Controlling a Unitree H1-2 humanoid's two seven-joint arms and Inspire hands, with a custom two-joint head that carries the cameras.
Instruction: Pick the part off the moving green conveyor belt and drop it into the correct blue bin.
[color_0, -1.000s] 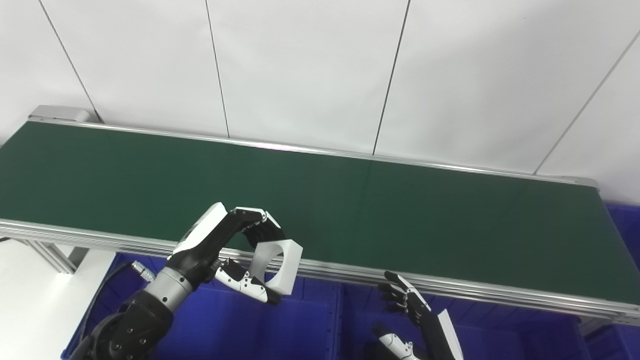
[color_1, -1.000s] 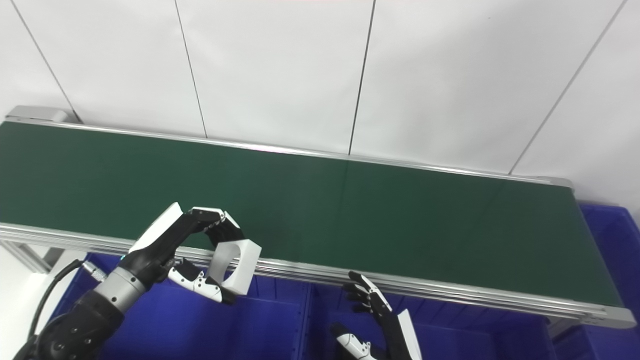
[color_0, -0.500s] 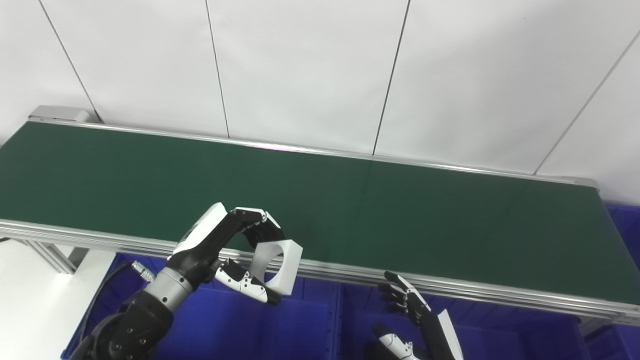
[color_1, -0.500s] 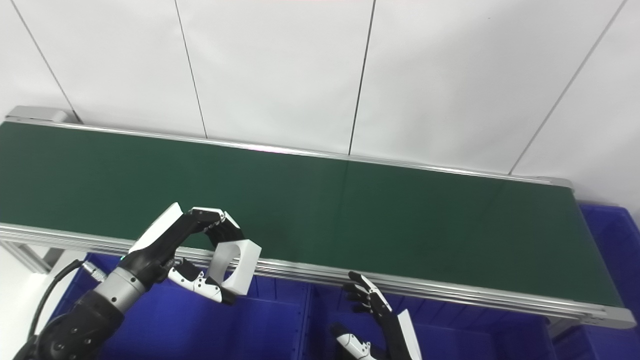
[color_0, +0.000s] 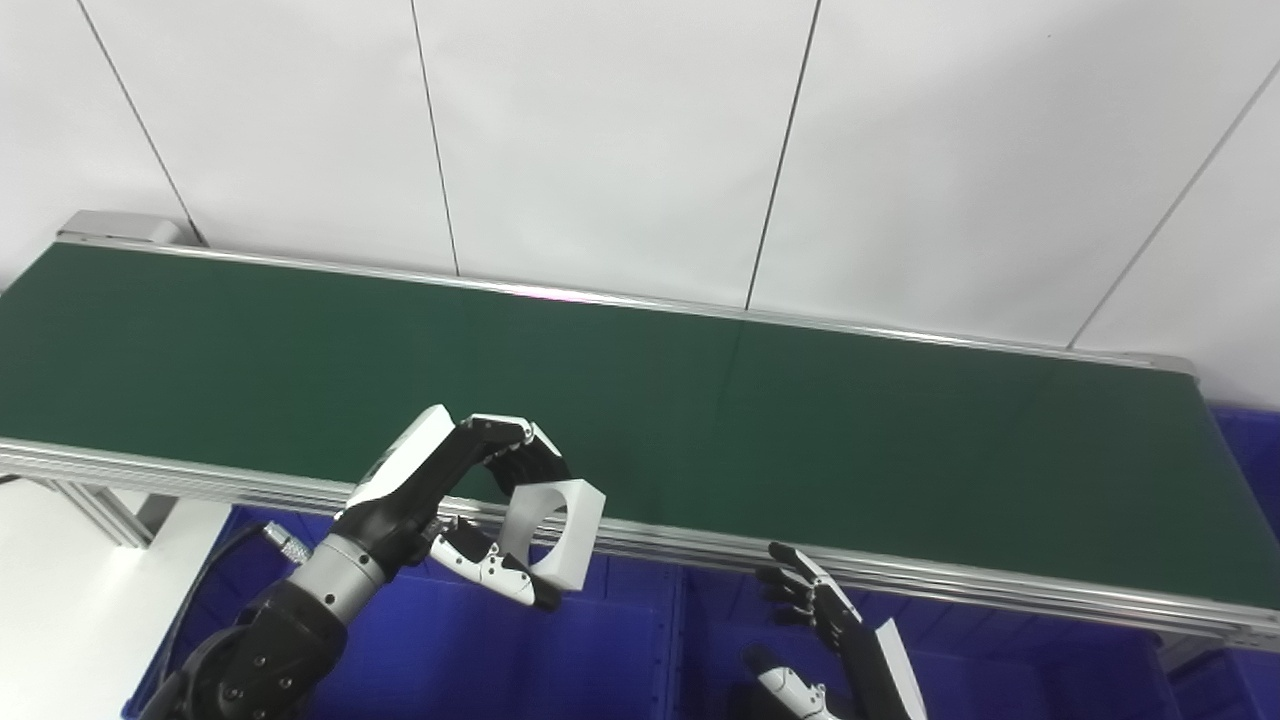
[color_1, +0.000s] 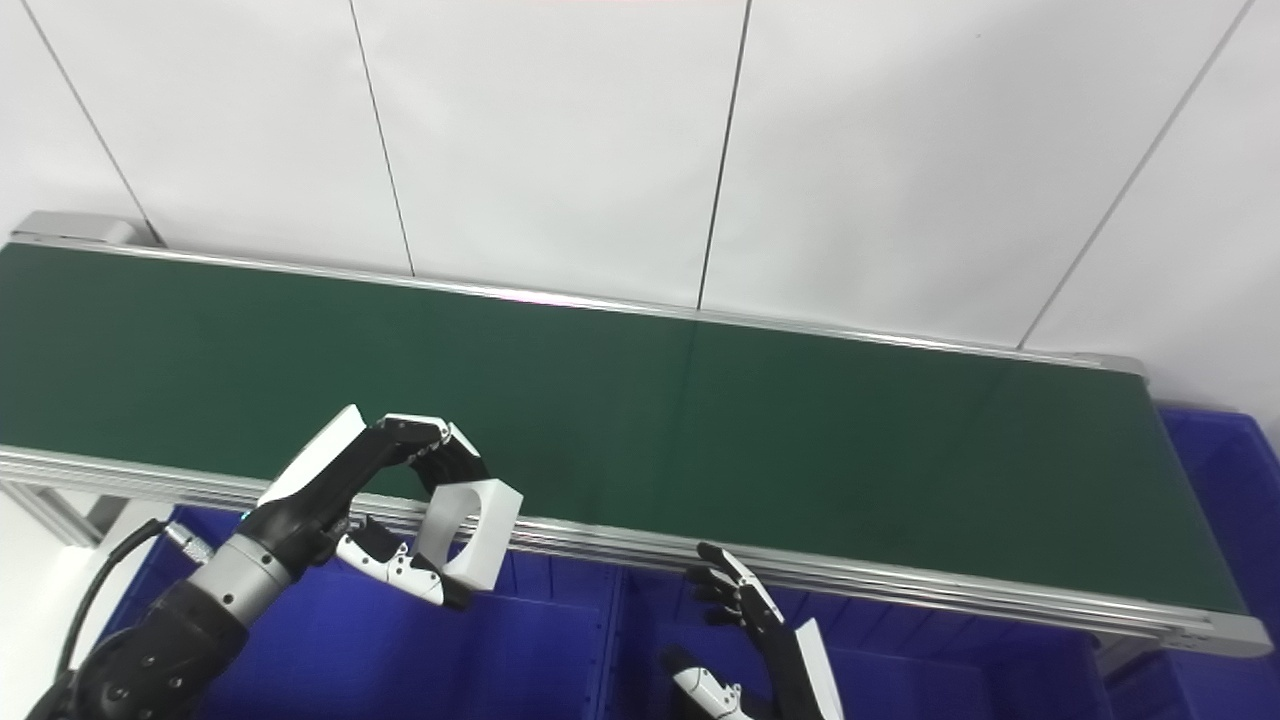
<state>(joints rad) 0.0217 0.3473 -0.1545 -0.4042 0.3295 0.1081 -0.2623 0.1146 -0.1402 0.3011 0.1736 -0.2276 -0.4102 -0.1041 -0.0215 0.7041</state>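
My left hand (color_0: 440, 495) is shut on a white block part (color_0: 556, 534) with a round hole through it. It holds the part in the air over the front rail of the green conveyor belt (color_0: 700, 420), above the left blue bin (color_0: 480, 650). In the right eye view the part (color_1: 468, 534) hangs in the same hand (color_1: 350, 490). My right hand (color_0: 825, 640) is open and empty, low at the bottom edge over the middle blue bin (color_0: 1000, 680). The belt carries nothing.
An aluminium rail (color_0: 900, 575) edges the belt's front. Another blue bin (color_0: 1245, 440) sits past the belt's right end. A white panelled wall (color_0: 640, 140) stands behind. A white surface (color_0: 60, 600) lies at lower left.
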